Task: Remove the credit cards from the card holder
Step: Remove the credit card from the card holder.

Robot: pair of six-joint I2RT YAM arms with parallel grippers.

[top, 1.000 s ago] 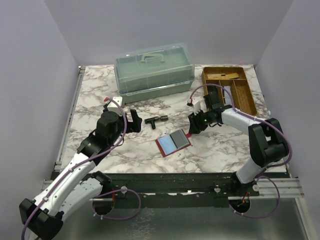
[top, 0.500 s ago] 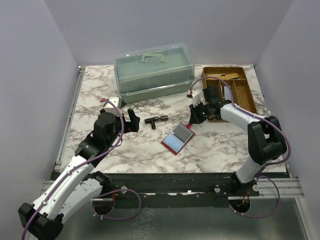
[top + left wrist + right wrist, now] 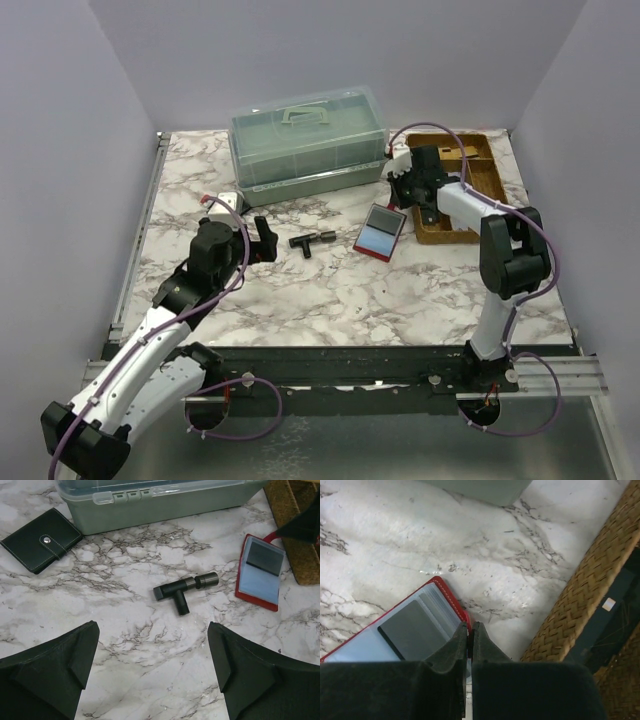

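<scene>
The red card holder (image 3: 380, 236) lies open on the marble, just left of the wicker tray. Its pale blue sleeves face up, and a silvery grey credit card (image 3: 384, 218) sits in the half nearer the tray. My right gripper (image 3: 402, 200) is shut on the red strap that sticks out from the holder's far edge (image 3: 451, 599); the grey card (image 3: 412, 636) lies just left of the fingers. My left gripper (image 3: 266, 240) is open and empty above bare marble (image 3: 152, 630), well left of the holder (image 3: 260, 575).
A black T-shaped fitting (image 3: 313, 240) lies between the grippers. A shut black wallet (image 3: 41, 540) lies far left. A clear green lidded box (image 3: 308, 140) stands at the back. The wicker tray (image 3: 492, 200) is close on the right (image 3: 580, 600).
My right gripper has dragged the card holder away from the near middle, up and right to the tray, turning it as it went. The left arm has barely moved.
</scene>
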